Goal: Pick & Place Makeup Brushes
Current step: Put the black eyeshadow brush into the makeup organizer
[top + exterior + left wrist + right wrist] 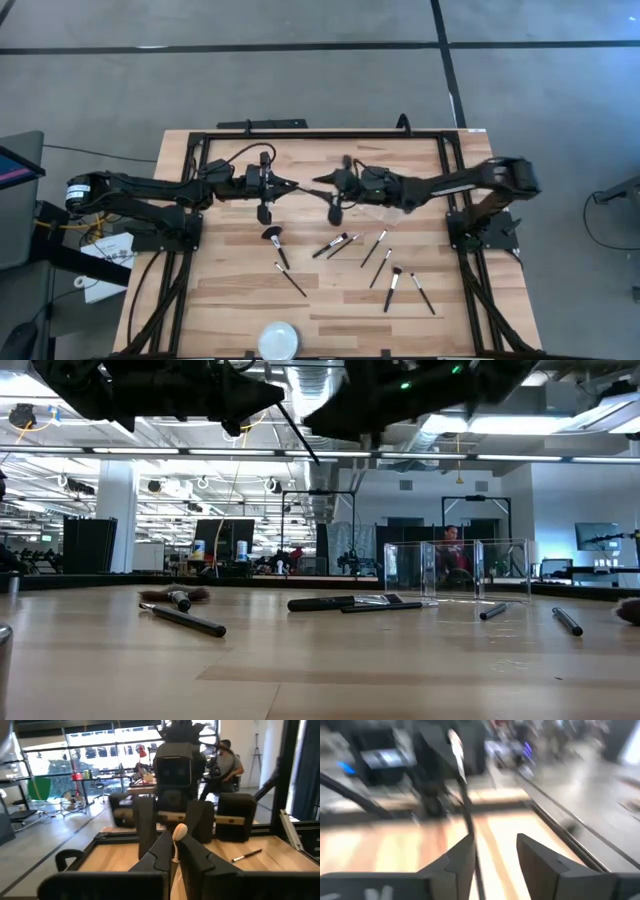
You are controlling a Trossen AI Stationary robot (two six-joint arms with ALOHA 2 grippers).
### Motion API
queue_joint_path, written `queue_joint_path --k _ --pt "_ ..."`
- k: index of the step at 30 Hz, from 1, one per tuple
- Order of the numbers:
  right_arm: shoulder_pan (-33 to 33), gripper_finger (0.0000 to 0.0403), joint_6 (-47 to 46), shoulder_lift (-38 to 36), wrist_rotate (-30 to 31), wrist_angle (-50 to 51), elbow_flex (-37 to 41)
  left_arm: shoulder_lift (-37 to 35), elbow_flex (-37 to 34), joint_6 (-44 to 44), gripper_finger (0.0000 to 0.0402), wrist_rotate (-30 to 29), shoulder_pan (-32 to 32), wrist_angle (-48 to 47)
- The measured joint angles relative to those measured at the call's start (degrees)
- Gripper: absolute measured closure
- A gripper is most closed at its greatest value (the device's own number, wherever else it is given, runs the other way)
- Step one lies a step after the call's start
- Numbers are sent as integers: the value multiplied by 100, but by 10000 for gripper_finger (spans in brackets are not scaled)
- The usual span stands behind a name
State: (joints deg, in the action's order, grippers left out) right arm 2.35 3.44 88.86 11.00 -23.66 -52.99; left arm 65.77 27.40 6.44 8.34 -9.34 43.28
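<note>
Near frame bottom: white dish (279, 339). Mid-frame on bench (230, 300): scattered makeup brushes (394, 283), light, stiff, thin, prone to roll; best pinched mid-handle. Upper centre: left end effector (292, 184) clamped on a brush (177, 840); right end effector (320, 180) apart, facing it. Beyond: clear holder (455, 570).

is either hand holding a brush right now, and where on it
The left hand is shut on a makeup brush, gripping its thin handle just below the pale bristle tip, raised above the table. The right hand is open, its fingers apart, gripping nothing.
</note>
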Motion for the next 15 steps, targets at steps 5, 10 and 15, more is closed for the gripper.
queue_joint_path --k 5,10,15 --pt "-189 223 -443 -1076 796 2130 0 506 443 -175 387 -53 0 7" --pt "-282 209 -1280 -1765 886 3245 0 1784 1253 -41 387 -63 -4 -2" --pt "-268 214 -1610 -2017 889 3778 0 2874 2111 163 387 -285 -7 93"
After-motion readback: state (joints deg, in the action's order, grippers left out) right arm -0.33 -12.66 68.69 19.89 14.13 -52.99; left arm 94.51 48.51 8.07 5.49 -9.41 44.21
